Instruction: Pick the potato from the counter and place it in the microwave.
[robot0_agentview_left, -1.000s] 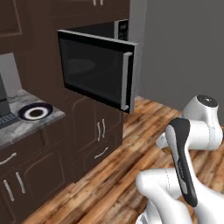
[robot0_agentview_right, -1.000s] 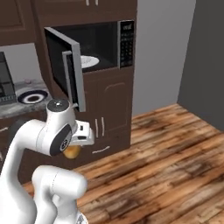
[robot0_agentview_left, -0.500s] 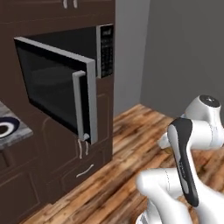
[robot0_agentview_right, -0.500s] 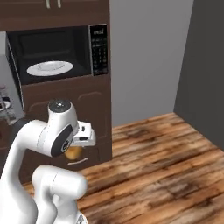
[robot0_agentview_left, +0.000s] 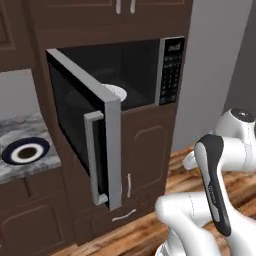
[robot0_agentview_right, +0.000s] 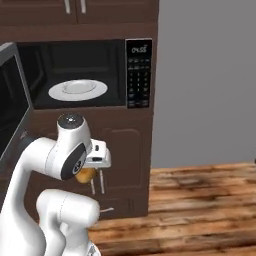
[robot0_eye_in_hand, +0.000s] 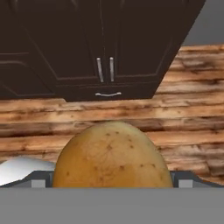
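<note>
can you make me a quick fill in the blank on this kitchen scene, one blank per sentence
1. The microwave door stands ____.
2. Inside the microwave lies a white ____.
3. The gripper holds a ____ over the wooden floor.
4. On the counter sits a plate with a dark ____ rim.

Missing words: open; plate; potato; blue
</note>
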